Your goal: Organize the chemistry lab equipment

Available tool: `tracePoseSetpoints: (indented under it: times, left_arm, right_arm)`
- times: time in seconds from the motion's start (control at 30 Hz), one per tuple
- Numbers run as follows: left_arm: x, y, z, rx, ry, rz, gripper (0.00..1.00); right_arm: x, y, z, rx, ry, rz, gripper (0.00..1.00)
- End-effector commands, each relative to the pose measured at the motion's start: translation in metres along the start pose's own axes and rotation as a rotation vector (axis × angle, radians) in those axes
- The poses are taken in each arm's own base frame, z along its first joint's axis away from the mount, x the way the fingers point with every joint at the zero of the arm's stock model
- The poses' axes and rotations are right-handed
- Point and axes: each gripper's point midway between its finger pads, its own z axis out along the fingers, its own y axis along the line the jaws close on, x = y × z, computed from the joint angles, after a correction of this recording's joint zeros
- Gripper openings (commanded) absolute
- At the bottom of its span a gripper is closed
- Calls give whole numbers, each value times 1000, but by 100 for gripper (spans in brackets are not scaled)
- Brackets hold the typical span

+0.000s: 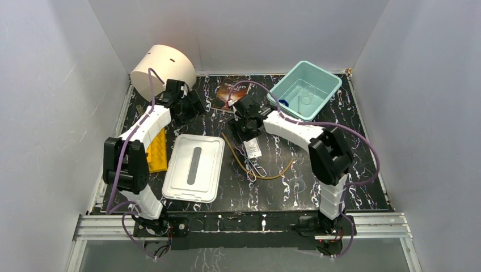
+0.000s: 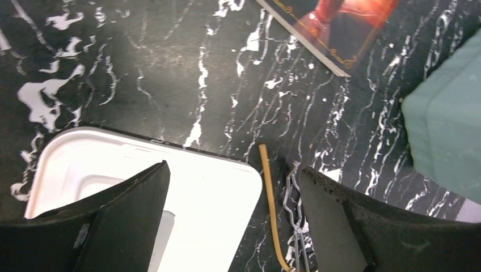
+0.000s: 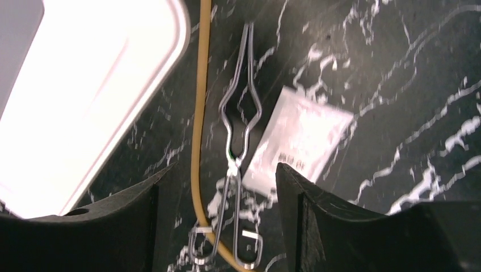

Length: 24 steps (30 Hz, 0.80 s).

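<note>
Your right gripper (image 3: pixel 222 170) hangs wide open and empty over the metal tongs (image 3: pixel 232 163), so closing carelessly could snag the tan rubber tubing (image 3: pixel 198 113) or white packet (image 3: pixel 298 136) just beside them.

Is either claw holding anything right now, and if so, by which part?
Nothing is held. The left claw and the right claw are both open and empty. The metal tongs lie loose beneath the right claw, ungripped.

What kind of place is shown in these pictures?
Probably a staged robot test booth, not a real laboratory: white walls enclose a black marbled table holding metal tongs and tan rubber tubing.
</note>
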Motion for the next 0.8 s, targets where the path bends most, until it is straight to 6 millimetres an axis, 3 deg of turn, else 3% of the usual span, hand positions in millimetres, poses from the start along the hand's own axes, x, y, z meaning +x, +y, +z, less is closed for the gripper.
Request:
tracePoseSetpoints:
  times: [0.0,0.17,0.3,0.47,0.77]
  left_arm:
    - [-12,14,-24,-76,-58,-39,82]
    - [-13,8,-26,-44,-60,-36,85]
    - [-13,8,-26,-39,-61,-26,86]
    - [-15,5,-25,-26,-58,-18,87]
    - [-14,1,-19,-4,-45,-11,90]
  right_arm:
    - [-49,0,24,3,-123,38,69]
    - [-66,-7,48,59,-119,88,67]
    - [-76,-12,61,93,-123,109,59]
    - [-75,-16,74,115,-88,100,47]
    - [-59,-16,85,94,-39,54,43]
